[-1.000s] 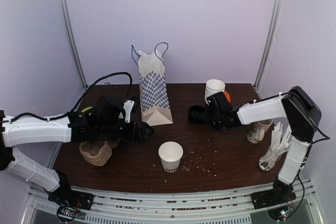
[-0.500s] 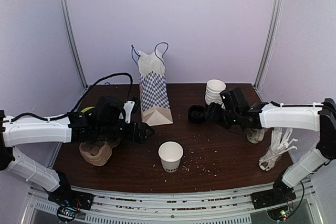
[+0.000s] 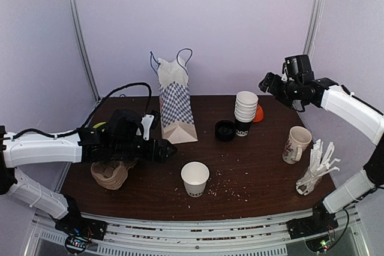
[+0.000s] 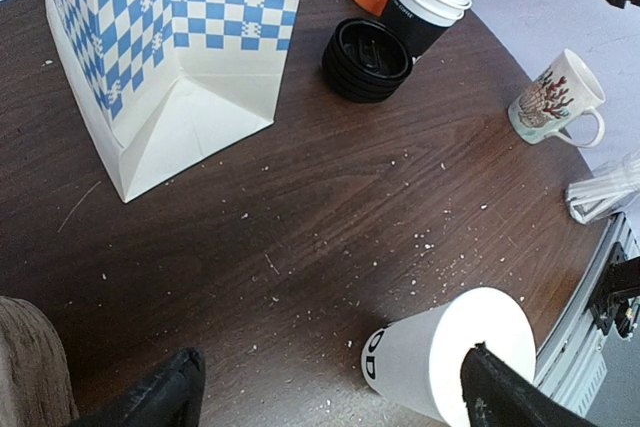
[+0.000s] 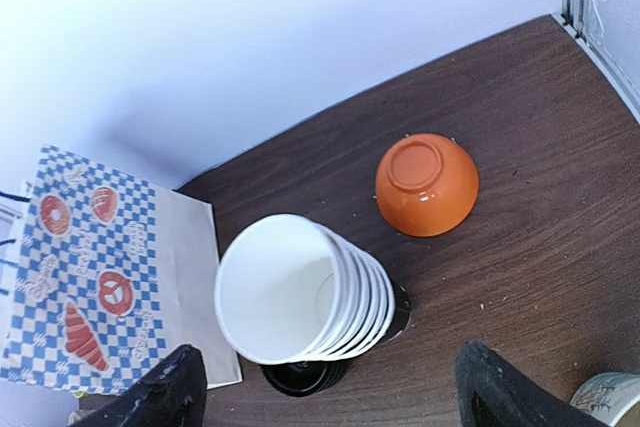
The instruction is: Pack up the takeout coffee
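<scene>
Top external: cup [image 3: 195, 178] lidless, unbagged; left gripper [image 3: 170, 151] and right gripper [image 3: 267, 82] spread, empty; lid [image 3: 225, 130] judged to be fetched next.

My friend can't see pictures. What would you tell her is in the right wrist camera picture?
A stack of white paper cups seen from above, on a dark wooden table. An orange bowl sits upside down to its upper right, and a blue-checked paper bag with pastry pictures is at the left.
</scene>
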You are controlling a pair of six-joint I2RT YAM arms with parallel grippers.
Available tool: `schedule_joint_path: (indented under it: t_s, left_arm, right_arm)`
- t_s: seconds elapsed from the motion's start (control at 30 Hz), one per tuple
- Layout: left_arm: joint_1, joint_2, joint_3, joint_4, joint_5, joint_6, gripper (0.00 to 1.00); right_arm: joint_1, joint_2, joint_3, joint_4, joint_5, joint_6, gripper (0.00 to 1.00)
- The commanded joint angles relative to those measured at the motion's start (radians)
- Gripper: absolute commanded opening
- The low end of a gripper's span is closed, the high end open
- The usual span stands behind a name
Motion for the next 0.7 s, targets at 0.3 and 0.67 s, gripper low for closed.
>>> schedule_joint_path:
  t_s: [0.3, 0.67]
  left_arm:
    - [0.006, 0.012, 0.039, 0.016, -0.006, -0.006, 0.92]
    - [0.006, 0.004, 0.029, 0.02, -0.008, -0.009, 0.92]
  right_arm:
    - [-0.086, 0.225, 0.052, 0.049, -0.213, -0.026, 0.85]
    - [-0.094, 0.366, 0.176, -0.097, -0.161, -0.079, 0.69]
